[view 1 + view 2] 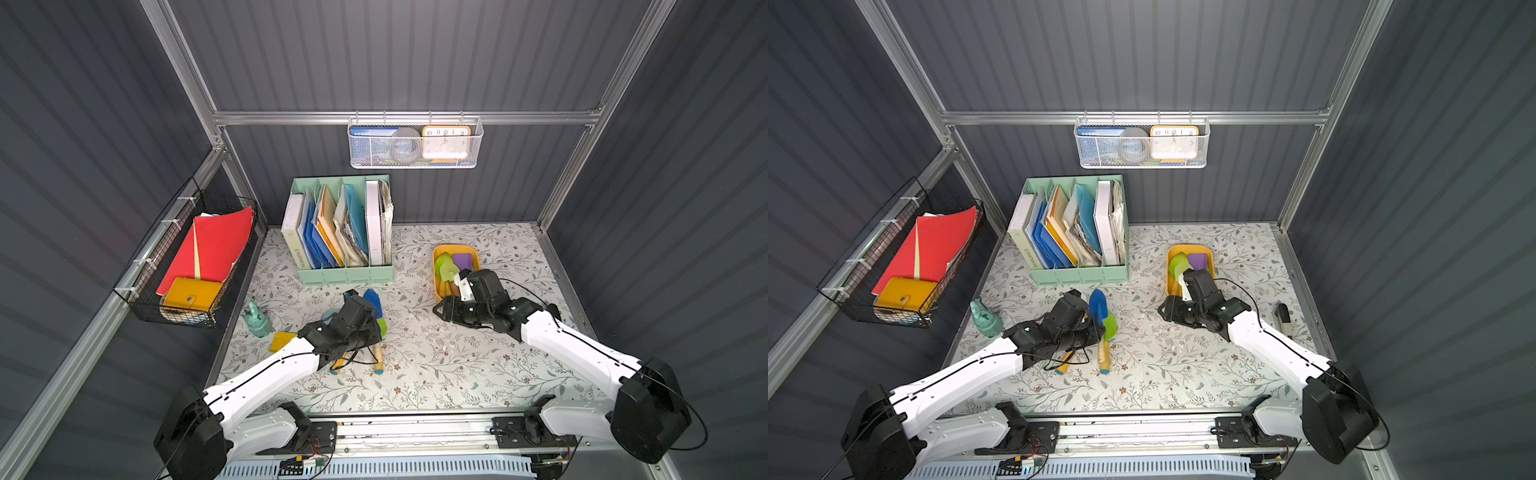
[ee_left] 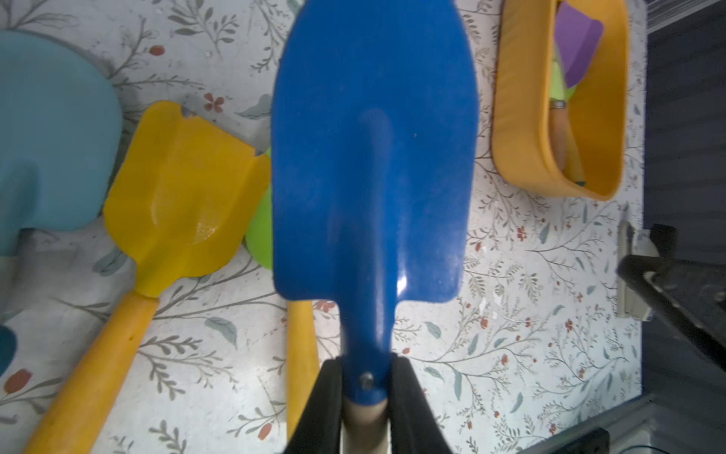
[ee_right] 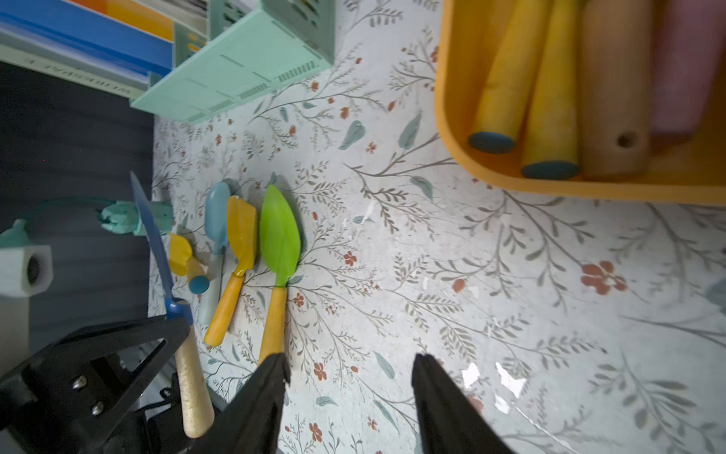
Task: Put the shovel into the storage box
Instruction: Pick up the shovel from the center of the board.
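Gripping the neck of the blue metal shovel with the pale wooden handle (image 2: 373, 157), the left gripper (image 2: 365, 377) is clenched on the spot where the blue socket meets the wood. With the top views read as a dial and the back wall at 12, this shovel (image 1: 372, 301) sits just off the middle of the floral tabletop (image 1: 436, 365) toward 10 o'clock, its blade pointing toward 12. The right wrist view shows it edge-on (image 3: 151, 232), raised above the table.

At 5 o'clock from that blade lies a lime-green leaf-shaped shovel with a yellow handle (image 1: 1111, 324). The right wrist view shows a yellow square-bladed shovel (image 3: 241, 232) and a light blue rounded shovel (image 3: 217, 214) lying beside it.

The shallow mustard-yellow plastic storage box (image 1: 435, 270) stands toward 1 o'clock, well apart from the blue shovel. It holds a purple blade (image 1: 463, 261), a green blade (image 1: 446, 268) and several wooden handles.

The right gripper (image 3: 349, 361) hangs with its jaws parted and nothing between them, over bare tabletop just off the box's 6 o'clock end (image 1: 440, 309).

A mint-green divided file holder (image 1: 345, 274) stands at 11 o'clock against the back wall.
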### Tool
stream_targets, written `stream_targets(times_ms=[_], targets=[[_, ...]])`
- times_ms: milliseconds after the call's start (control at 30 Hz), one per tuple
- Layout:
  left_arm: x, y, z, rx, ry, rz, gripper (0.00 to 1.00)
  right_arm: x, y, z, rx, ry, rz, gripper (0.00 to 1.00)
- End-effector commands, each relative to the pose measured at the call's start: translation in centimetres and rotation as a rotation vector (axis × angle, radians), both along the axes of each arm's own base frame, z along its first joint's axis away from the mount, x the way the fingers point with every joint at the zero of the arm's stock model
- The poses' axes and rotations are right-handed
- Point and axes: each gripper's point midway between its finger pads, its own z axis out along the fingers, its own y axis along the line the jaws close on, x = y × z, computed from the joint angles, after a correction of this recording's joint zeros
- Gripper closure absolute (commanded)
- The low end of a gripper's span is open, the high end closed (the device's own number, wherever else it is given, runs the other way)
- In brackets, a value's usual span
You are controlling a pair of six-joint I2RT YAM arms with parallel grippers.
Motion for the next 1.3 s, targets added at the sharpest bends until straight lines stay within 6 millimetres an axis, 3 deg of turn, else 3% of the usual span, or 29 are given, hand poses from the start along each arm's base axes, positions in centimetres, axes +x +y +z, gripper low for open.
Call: stream_targets(times_ms=[0,267,433,933,1267], targets=[[0.5,-2.3,3.5,-0.12,-0.107,-0.086,0.89,-0.3,2.8,3.5,0.211,-0.078,0.089,0.4],[0.5,-5.1,7.5,-0.293,-0.219,-0.198,0.89,-1.7,5.7,7.1,0.464,-0.125,0.233,0.33],[0.6,-5.7,9.0,-0.346,-0.269,-0.217,0.89,-2.2,6.8,8.7,0.606,-0.139,0.288,0.32],[1.3,-5.5,12.0,-0.497,-0.348,-0.168,0.89,-6.1,10.2,8.5,0.715,-0.117,0.488,0.39],[1.2,-5.2,12.7,-0.566,-0.369,-0.149,0.9,-6.1,11.8,9.0,0.817,-0.101,0.525,0.54]])
